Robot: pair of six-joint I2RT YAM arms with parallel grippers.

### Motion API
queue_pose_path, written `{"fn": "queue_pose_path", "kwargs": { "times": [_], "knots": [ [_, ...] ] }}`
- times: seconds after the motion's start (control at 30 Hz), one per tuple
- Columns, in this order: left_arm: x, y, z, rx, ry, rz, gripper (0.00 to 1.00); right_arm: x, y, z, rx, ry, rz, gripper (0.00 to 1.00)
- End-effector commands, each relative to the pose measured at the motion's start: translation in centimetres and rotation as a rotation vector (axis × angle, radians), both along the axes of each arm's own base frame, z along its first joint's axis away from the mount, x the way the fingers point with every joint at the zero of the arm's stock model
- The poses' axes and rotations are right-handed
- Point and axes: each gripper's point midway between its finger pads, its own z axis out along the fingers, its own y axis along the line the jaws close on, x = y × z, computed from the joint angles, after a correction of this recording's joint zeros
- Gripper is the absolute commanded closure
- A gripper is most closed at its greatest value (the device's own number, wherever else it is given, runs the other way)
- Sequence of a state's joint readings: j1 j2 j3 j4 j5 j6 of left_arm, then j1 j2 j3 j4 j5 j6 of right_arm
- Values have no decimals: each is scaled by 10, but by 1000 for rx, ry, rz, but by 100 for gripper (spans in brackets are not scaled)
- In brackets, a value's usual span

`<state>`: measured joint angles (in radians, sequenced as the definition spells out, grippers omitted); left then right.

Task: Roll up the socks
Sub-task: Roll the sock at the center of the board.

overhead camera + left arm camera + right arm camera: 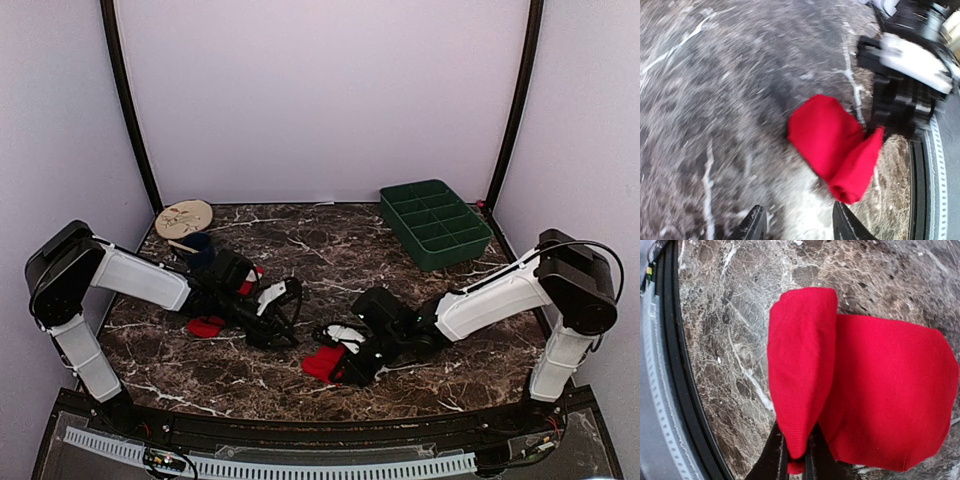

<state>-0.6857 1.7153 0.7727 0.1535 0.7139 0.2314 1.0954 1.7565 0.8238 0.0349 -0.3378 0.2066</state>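
A plain red sock (322,365) lies partly folded on the marble table near the front edge. My right gripper (797,460) is shut on one end of it and lifts that end as a flap over the flat part (885,395). In the blurred left wrist view the same sock (832,140) lies just ahead of my left gripper (800,227), which is open and empty. In the top view my left gripper (288,318) is left of the sock and my right gripper (342,360) is at it. More red fabric (205,326) lies beside the left arm, with a red-pink bit (254,277) behind it.
A green compartment tray (435,222) stands at the back right. A round beige disc (184,217) and a dark blue object (196,246) sit at the back left. The black front rail (675,365) runs close to the sock.
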Motion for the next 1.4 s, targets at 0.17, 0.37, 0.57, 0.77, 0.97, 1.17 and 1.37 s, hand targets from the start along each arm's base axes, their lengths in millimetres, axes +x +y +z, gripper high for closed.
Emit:
{"fn": "queue_pose_path", "kwargs": {
  "times": [0.17,0.37,0.57,0.77,0.97,1.17,1.37],
  "knots": [
    [-42,-35,16,-51,-176,-197,50,-10,-21,-9,30,224,-13,100],
    [-49,-45,8,-36,-197,-229,47,-14,-26,-12,32,259,-3,100],
    [-55,-54,1,-8,-196,-298,2,-17,-29,-13,34,270,5,100],
    [-58,-60,-4,-2,-199,-329,1,-17,-31,-14,35,277,8,100],
    [-64,-63,-12,17,-215,-356,3,-16,-33,-15,37,284,8,100],
    [-63,-64,-18,45,-272,-345,9,-16,-35,-17,32,293,10,100],
    [-58,-65,-18,54,-327,-314,15,-15,-35,-17,31,297,11,100]
  ]
}}
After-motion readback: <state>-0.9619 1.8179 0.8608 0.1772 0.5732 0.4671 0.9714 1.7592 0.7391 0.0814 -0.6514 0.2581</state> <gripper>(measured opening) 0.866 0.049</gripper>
